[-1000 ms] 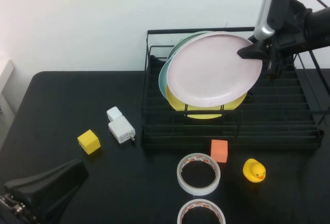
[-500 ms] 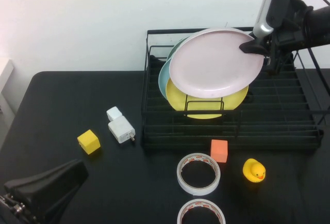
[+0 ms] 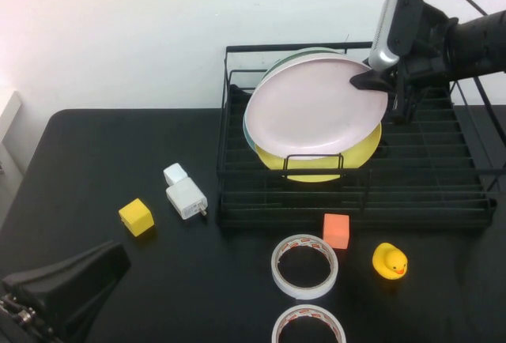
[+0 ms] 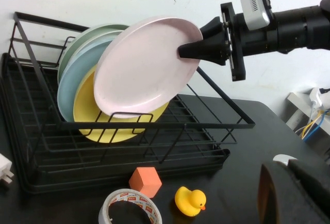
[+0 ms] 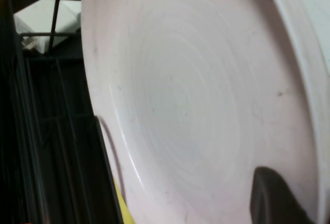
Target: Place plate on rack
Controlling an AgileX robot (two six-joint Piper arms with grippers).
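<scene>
I see the rack's (image 3: 411, 171) right half bare, so a gripper could come down there. Its left half is crowded: the pink plate (image 3: 312, 106), pinched at its rim by the right gripper (image 3: 371, 82), leans before the yellow plate (image 3: 360, 147) and blue plate (image 4: 69, 87). Whether it touches them, I can't tell. The left gripper (image 3: 55, 292) sits closed at the table's near-left corner.
</scene>
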